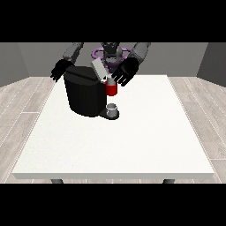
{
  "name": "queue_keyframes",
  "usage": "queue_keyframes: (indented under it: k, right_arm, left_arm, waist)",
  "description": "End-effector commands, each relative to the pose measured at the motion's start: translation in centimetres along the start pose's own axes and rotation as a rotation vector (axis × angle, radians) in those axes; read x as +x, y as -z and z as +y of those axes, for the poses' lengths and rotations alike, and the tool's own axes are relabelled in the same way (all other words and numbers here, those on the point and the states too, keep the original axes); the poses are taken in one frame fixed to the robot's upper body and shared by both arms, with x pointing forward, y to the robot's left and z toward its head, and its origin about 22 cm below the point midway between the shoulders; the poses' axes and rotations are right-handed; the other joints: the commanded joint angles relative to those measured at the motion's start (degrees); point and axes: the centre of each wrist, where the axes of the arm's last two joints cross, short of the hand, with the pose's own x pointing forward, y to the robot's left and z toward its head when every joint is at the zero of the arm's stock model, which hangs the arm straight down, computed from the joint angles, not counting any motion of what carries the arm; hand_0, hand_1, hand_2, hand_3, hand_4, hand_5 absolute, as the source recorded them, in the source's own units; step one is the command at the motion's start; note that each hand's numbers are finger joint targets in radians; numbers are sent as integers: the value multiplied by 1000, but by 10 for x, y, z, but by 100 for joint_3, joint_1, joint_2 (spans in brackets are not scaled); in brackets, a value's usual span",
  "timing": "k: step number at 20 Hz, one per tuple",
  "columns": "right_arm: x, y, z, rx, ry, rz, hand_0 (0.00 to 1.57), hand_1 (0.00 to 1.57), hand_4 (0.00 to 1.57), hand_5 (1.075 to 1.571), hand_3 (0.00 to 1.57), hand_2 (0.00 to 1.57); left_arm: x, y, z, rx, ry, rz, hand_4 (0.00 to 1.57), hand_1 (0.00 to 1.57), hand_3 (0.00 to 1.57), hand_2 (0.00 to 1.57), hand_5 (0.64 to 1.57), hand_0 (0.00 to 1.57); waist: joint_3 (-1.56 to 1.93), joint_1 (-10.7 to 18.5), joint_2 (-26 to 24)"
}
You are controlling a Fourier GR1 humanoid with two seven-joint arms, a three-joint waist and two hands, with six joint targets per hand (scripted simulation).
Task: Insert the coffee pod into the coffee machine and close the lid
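Coffee machine (86, 95) on the white bench (132, 141) — lid (99, 69) up.
We see the hand at the view's right (125, 72) spread open by a red thing at the machine (111, 89); the other hand (58, 70) — open too.

The robot hand at the view's right (125, 71) is hanging with fingers spread and relaxed just above a red thing at the machine (111, 89). Left of that robot hand, the black coffee machine (85, 93) is standing on the white surface (132, 141), its grey lid (99, 69) tilting upward. Below it, a grey thing (112, 109) is sitting on the machine's base. The robot hand at the view's left (59, 69) is hovering behind the machine's far corner.
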Motion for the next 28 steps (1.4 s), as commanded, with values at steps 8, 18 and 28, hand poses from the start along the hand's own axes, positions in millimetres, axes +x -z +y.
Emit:
queue_keyframes:
  k: [8,18,28]
  right_arm:
    - [-6,7,-10,-32,-18,-8,0,0,401,1571,0,0]
    - [8,-2,10,10,11,-5,0,0,459,1571,0,0]
    - [-31,-15,-8,-62,-29,95,0,0,360,1571,0,0]
  left_arm:
    - [15,4,15,7,64,-28,367,1058,961,1125,1571,1058]
    - [-18,-7,-3,-44,152,-19,0,0,0,0,1571,0]
    - [6,-1,-38,-124,155,-36,0,0,0,0,1571,0]
  waist:
    - [-1,159,92]
    - [-4,-111,76]
    - [-2,271,-420]
